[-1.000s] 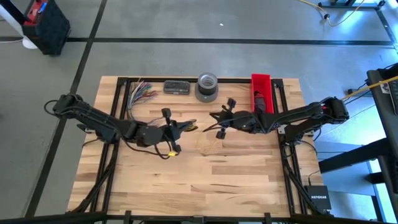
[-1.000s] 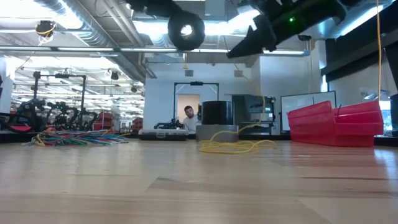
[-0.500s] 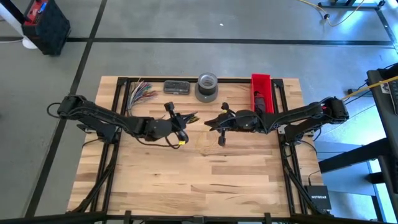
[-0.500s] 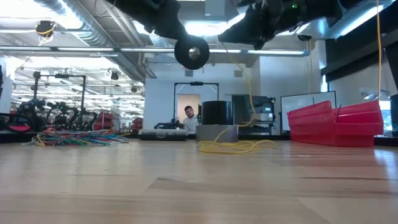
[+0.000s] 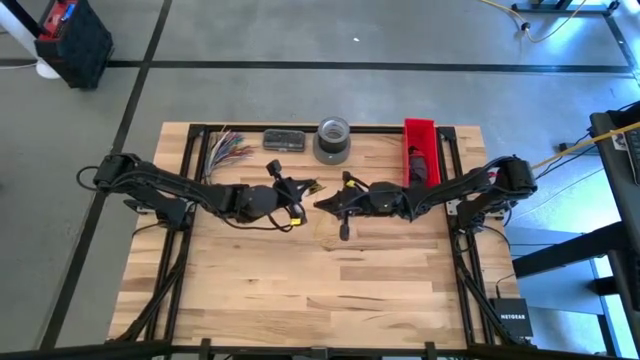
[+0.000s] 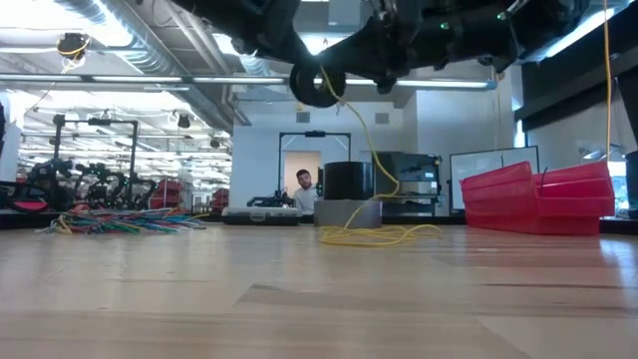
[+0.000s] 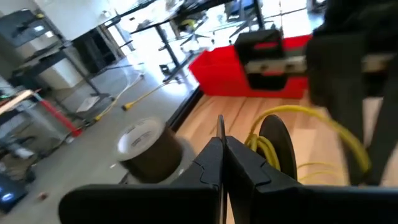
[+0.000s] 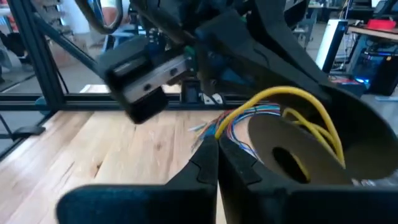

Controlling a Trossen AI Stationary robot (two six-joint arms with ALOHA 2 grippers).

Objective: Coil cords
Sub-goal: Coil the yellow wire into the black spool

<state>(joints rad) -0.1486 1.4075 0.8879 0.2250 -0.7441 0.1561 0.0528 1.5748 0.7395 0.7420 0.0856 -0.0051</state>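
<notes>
Yellow cord (image 6: pixel 371 150) now hung from the black spool (image 6: pixel 317 83); both arms had closed in above the desk (image 5: pixel 330 290), right fingers (image 8: pixel 214 163) pressed together, left fingers (image 7: pixel 224 163) likewise.

red bin (image 6: pixel 558 199) wholly in frame, distant person (image 6: pixel 302 189) tiny

Pale matt wood table (image 5: pixel 330 290), glossy red plastic bin (image 6: pixel 538 199), matt black plastic spool (image 8: pixel 311 155)

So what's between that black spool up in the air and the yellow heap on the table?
One loose strand of yellow cord runs from the spool down to the heap, with nothing else there. The low view shows it.
</notes>
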